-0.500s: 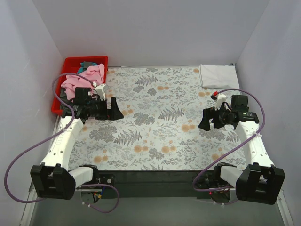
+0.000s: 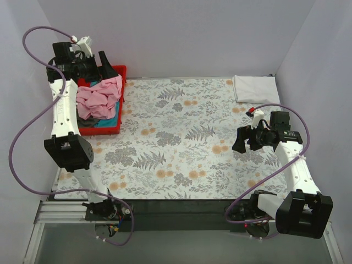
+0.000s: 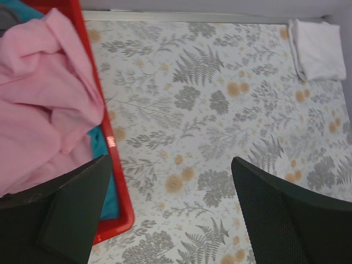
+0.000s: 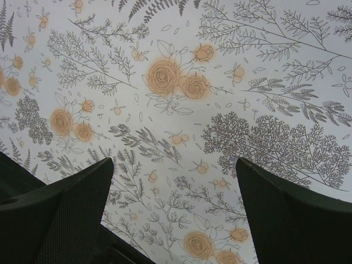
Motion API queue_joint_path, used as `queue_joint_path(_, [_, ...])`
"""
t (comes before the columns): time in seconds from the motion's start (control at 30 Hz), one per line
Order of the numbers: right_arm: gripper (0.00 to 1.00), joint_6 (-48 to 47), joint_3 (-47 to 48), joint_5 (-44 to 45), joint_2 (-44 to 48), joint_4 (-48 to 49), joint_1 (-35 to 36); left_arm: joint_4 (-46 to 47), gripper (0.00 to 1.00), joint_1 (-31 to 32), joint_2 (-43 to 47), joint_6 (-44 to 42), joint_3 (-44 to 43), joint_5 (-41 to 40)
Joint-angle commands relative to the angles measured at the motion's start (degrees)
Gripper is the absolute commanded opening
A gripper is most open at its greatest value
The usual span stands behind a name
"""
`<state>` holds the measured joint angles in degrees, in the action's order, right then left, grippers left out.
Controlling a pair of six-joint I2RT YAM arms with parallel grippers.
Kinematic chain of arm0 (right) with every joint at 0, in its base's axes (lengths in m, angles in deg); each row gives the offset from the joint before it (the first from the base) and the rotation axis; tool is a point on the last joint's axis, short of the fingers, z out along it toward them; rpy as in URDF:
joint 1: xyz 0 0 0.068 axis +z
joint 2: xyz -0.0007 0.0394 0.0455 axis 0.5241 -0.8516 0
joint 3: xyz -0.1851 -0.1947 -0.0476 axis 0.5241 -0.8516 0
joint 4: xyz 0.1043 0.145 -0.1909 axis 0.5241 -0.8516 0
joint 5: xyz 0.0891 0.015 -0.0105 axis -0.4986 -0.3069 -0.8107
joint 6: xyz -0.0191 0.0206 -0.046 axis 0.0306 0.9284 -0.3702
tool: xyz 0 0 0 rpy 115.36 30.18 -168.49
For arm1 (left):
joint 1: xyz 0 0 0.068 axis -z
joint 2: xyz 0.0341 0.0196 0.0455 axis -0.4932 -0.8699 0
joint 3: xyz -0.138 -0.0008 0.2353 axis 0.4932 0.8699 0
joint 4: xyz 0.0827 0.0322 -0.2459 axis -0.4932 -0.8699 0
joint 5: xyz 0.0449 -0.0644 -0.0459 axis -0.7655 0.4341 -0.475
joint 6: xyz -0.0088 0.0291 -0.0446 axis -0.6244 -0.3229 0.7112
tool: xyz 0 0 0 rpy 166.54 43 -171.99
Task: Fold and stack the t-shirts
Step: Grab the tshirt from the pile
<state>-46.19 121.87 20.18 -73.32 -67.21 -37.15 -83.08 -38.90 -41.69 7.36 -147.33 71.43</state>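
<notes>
A crumpled light pink t-shirt (image 2: 99,97) (image 3: 44,93) fills the red bin (image 2: 122,104) (image 3: 104,137) at the table's far left. A teal t-shirt (image 3: 103,165) and a bit of dark grey cloth (image 2: 94,116) show under it. Folded flat at the far right corner lies a white t-shirt (image 2: 254,88) (image 3: 317,48). My left gripper (image 2: 105,64) (image 3: 170,162) hangs open and empty, high over the bin's back edge. The right gripper (image 2: 242,138) (image 4: 175,163) hovers open and empty over the floral tablecloth (image 2: 181,137) on the right side.
The floral tablecloth (image 4: 181,82) covers the whole table. Pale walls close in the left, back and right. A purple cable (image 2: 30,126) loops from the raised left arm; another cable (image 2: 286,110) arcs over the right arm.
My left arm has swung up from the table beside the bin to high above its back edge. The pink t-shirt is now plainly seen in the bin. The right arm is unmoved.
</notes>
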Motion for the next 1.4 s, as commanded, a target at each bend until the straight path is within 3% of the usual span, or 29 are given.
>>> queue_joint_path(0.0, [0.98, 0.1, -0.3, -0.7, 1.1, 1.3, 0.2, -1.4, 0.89, -6.9, -4.0, -0.1, -3.9, -2.0])
queue_joint_path(0.17, [0.98, 0.2, -0.4, -0.6, 0.4, 1.3, 0.2, 4.8, 0.87, -11.0, -8.3, -1.3, -3.1, -3.4])
queue_joint_path(0.33, [0.98, 0.1, -0.7, -0.9, -0.2, 1.6, 0.2, 9.1, 0.84, -11.1, -11.4, -4.6, 1.6, -12.1])
queue_joint_path(0.53, [0.98, -0.1, -0.8, -1.8, -2.3, 1.8, 0.2, 13.5, 0.84, -11.0, -15.0, -6.3, 5.9, -15.9])
queue_joint_path(0.67, [0.98, -0.1, -1.0, -1.8, -2.7, 1.9, 0.2, 14.0, 0.77, -10.9, -17.2, -7.4, 7.7, -18.2])
queue_joint_path(0.97, [0.98, -0.5, -1.0, -2.0, -3.2, 1.9, 0.2, 14.2, 0.47, -10.1, -18.4, -8.8, 10.6, -16.2])
queue_joint_path(1.0, [0.98, -0.5, -1.0, -1.9, -3.2, 1.8, 0.2, 14.1, 0.41, -10.1, -18.1, -8.4, 10.0, -15.7])
queue_joint_path(1.03, [0.99, -0.6, -1.0, -2.1, -3.2, 1.8, 0.2, 13.5, 0.24, -10.1, -17.9, -8.1, 8.2, -13.8])
queue_joint_path(1.1, [0.98, -0.5, -1.0, -2.1, -3.1, 1.9, 0.2, 12.4, 0.02, -10.1, -16.7, -6.6, 5.7, -11.8])
queue_joint_path(1.23, [0.98, -0.6, -1.2, -2.2, -2.7, 2.0, 0.2, 13.0, 0.0, -10.1, -11.8, -4.0, -0.2, -4.1])
queue_joint_path(1.37, [0.98, -0.5, -1.2, -2.5, -2.5, 2.0, 0.2, 18.1, 0.0, -10.1, -4.9, -0.1, -0.7, 3.5])
